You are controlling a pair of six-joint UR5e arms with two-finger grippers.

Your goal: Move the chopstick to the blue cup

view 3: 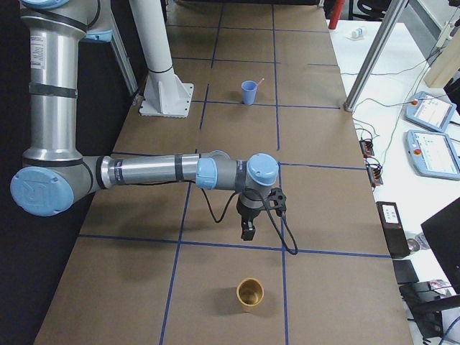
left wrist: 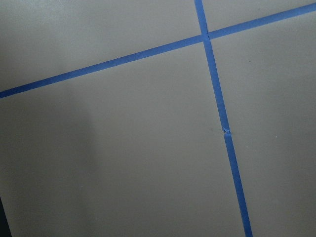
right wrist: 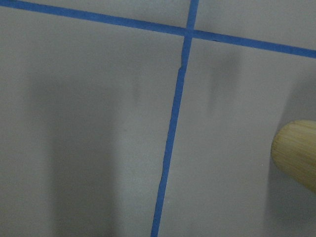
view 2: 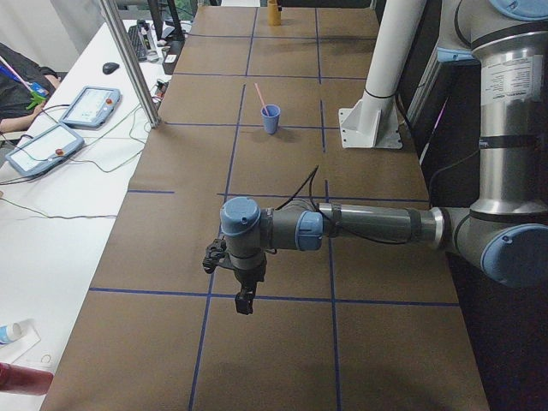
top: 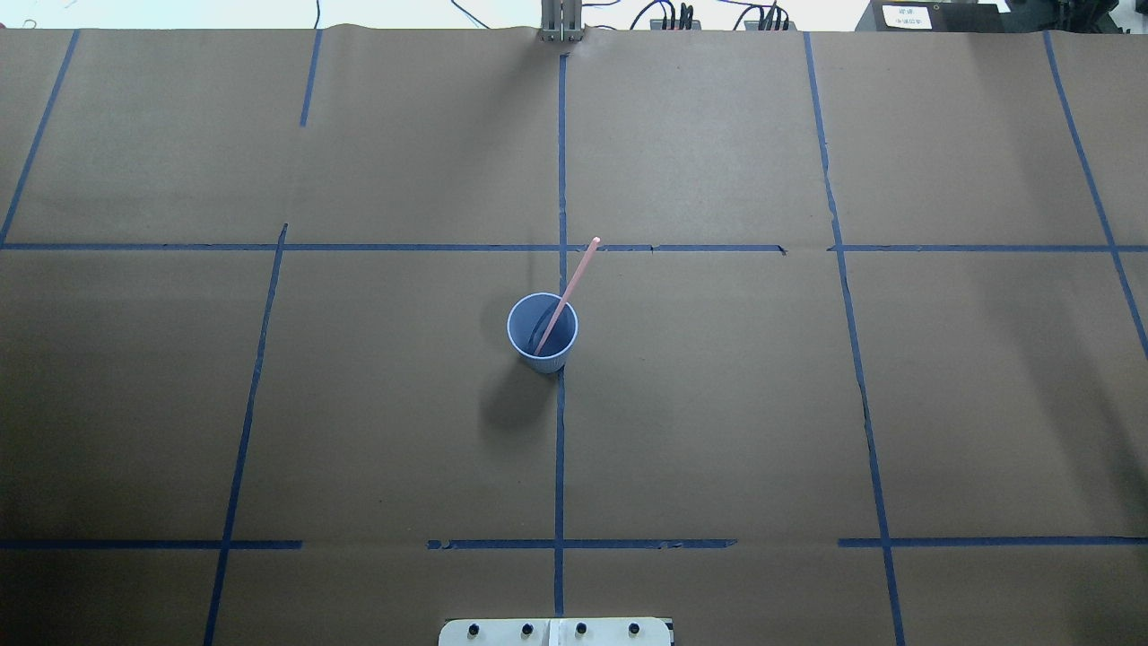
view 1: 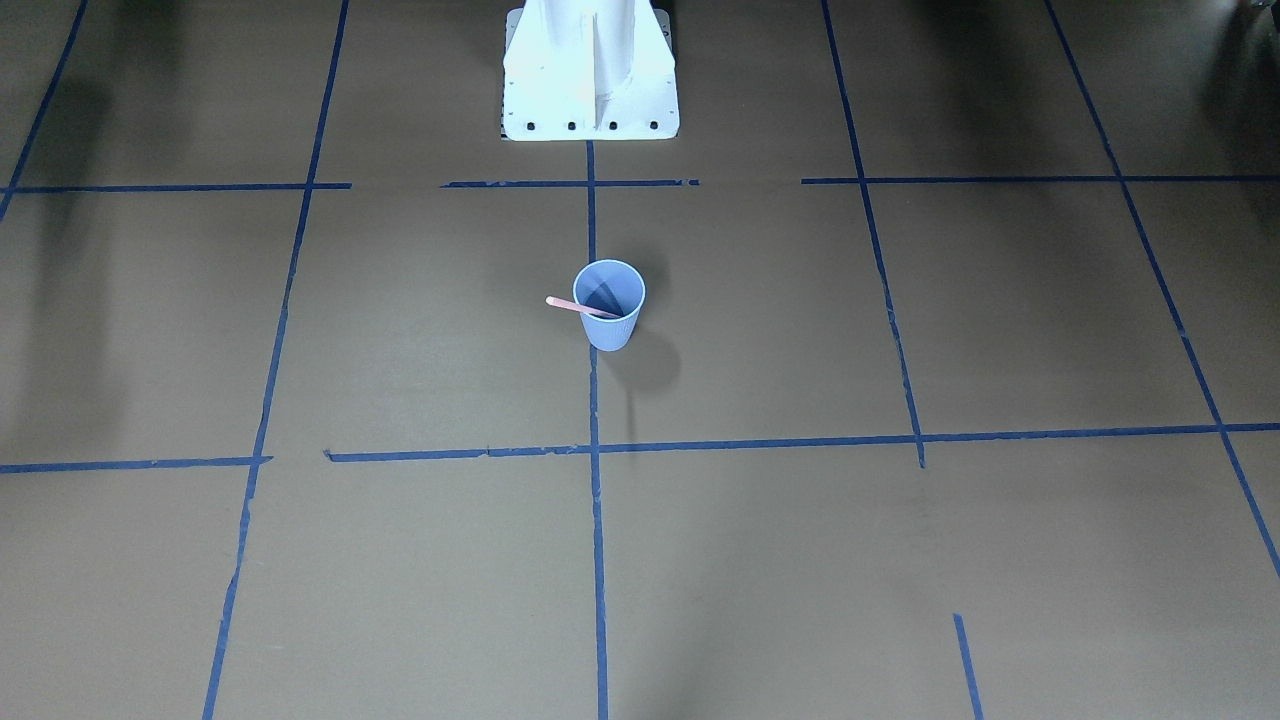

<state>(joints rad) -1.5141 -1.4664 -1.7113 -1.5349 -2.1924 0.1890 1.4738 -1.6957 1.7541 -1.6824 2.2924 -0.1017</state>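
Observation:
The blue cup (view 1: 612,328) stands upright at the middle of the table, in front of the robot's base. The pink chopstick (view 1: 578,306) leans inside it, its upper end sticking out over the rim. Both also show in the overhead view, cup (top: 543,360) and chopstick (top: 575,279). The left gripper (view 2: 244,300) shows only in the exterior left view, far from the cup near the table's end; I cannot tell if it is open or shut. The right gripper (view 3: 247,231) shows only in the exterior right view, likewise far from the cup; I cannot tell its state.
A bamboo-coloured cup (view 3: 250,294) stands on the table near the right gripper and shows at the edge of the right wrist view (right wrist: 297,154). The white robot pedestal (view 1: 590,90) stands behind the blue cup. Blue tape lines cross the brown table cover. Side tables hold tablets (view 3: 432,152).

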